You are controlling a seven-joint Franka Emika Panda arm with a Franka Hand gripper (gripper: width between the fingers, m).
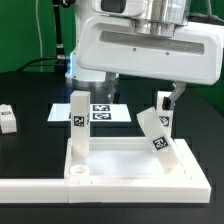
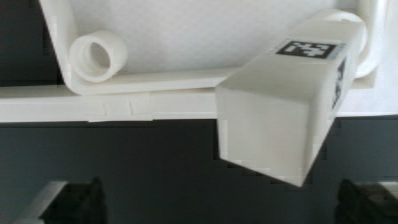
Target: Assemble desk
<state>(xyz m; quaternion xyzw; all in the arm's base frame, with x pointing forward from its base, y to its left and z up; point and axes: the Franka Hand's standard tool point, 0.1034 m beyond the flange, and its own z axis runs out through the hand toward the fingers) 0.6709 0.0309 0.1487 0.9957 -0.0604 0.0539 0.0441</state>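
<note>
The desk top (image 1: 125, 160), a white rimmed tray, lies at the front of the exterior view. One tagged leg (image 1: 79, 122) stands upright at its back left corner. A second leg (image 1: 158, 131) leans tilted at the front right corner. My gripper (image 1: 168, 102) hangs open just above that tilted leg. In the wrist view the tilted leg (image 2: 276, 110) fills the middle, its tag facing the camera, beside the tray's round corner socket (image 2: 98, 57). My gripper (image 2: 217, 205) is open there, its dark fingers (image 2: 71, 200) far apart and touching nothing; only the leg's tip reaches toward the gap.
A loose leg (image 1: 8, 119) lies on the black table at the exterior view's left. The marker board (image 1: 100, 112) lies behind the tray. A long white border bar (image 1: 110, 186) runs along the tray's front and out to the exterior view's left edge.
</note>
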